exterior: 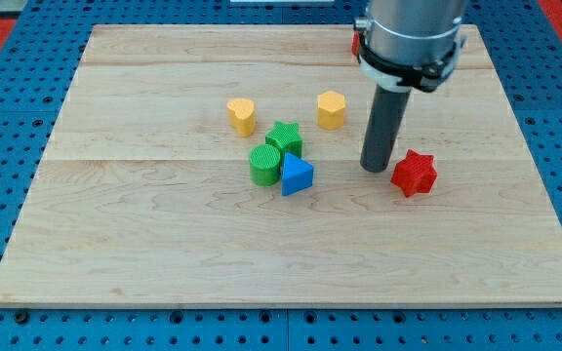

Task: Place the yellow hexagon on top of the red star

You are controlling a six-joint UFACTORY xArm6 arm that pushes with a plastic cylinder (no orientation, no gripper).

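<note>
My tip (375, 168), a bare dark rod without fingers to open or close, rests on the wooden surface (164, 253) between the small yellow hexagon block (331, 109) and the red star block (415, 174), just beside the star, not yet behind the hexagon to push it

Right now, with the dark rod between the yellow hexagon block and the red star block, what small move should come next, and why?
Probably swing my tip up around to the view's top-left of the yellow hexagon block. The tip stands just left of the red star block, between the two, so it cannot push the hexagon toward the star from here.
</note>
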